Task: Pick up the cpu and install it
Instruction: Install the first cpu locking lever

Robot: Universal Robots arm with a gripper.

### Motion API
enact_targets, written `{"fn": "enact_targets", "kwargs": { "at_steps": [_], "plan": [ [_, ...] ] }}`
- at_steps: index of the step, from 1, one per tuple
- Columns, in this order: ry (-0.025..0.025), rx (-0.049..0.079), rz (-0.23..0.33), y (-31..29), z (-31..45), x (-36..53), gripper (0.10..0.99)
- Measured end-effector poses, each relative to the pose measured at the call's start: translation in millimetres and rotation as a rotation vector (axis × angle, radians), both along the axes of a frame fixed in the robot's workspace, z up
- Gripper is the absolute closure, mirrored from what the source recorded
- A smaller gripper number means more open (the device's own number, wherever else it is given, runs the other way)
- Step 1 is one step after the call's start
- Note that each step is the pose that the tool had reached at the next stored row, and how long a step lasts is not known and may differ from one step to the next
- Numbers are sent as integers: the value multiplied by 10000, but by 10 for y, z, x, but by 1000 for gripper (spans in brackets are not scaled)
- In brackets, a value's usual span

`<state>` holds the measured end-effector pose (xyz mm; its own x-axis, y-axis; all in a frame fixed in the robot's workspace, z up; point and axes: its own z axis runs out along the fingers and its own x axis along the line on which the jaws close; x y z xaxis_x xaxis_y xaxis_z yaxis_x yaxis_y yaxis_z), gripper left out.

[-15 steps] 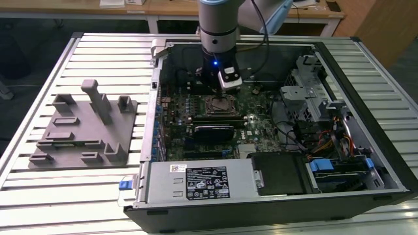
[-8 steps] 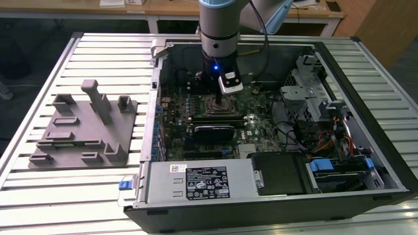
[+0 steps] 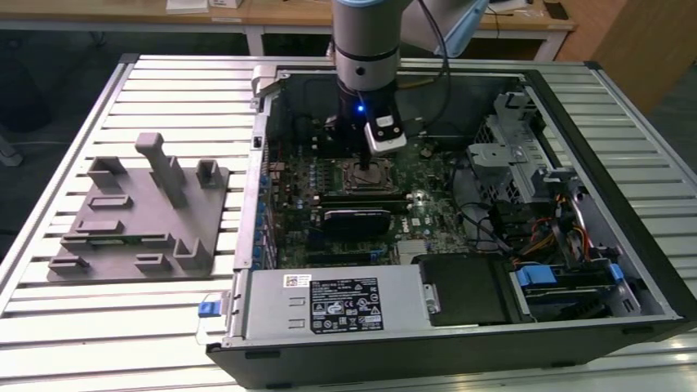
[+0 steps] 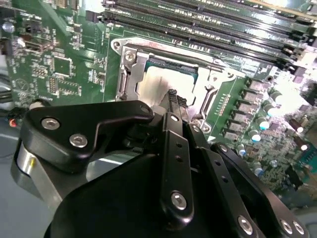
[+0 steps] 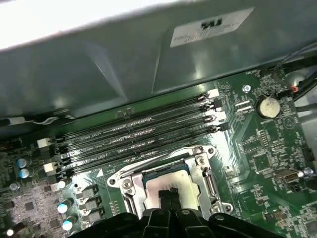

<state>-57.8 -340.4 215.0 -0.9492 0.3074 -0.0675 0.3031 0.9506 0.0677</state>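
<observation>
Gripper fingertips, black and narrow, press together on the top of the cpu, a flat square chip with a pale silver metal face. They look closed against its centre, though they do not actually grip it. The cpu lies in the socket frame, a shiny hinged steel bracket with round screws at its corners, seen at centre of the second wrist view. In the first wrist view the same chip sits at lower centre, with the gripper tips touching its near edge.

Beside the socket run four long black memory slots, ridged and parallel, on a green motherboard dotted with small silver capacitors.

In the exterior view the arm, a grey cylinder, reaches straight down into an open black computer case at frame centre. At left, a grey plastic fixture block with upright posts rests on a ribbed aluminium table.
</observation>
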Motion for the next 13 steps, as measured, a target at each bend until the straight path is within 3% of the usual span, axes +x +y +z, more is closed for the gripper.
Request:
{"fn": "enact_targets", "kwargs": {
  "at_steps": [7,13],
  "plan": [
    [0,-2,24,0,187,0,980],
    [2,0,41,0,242,16,980]
  ]
}}
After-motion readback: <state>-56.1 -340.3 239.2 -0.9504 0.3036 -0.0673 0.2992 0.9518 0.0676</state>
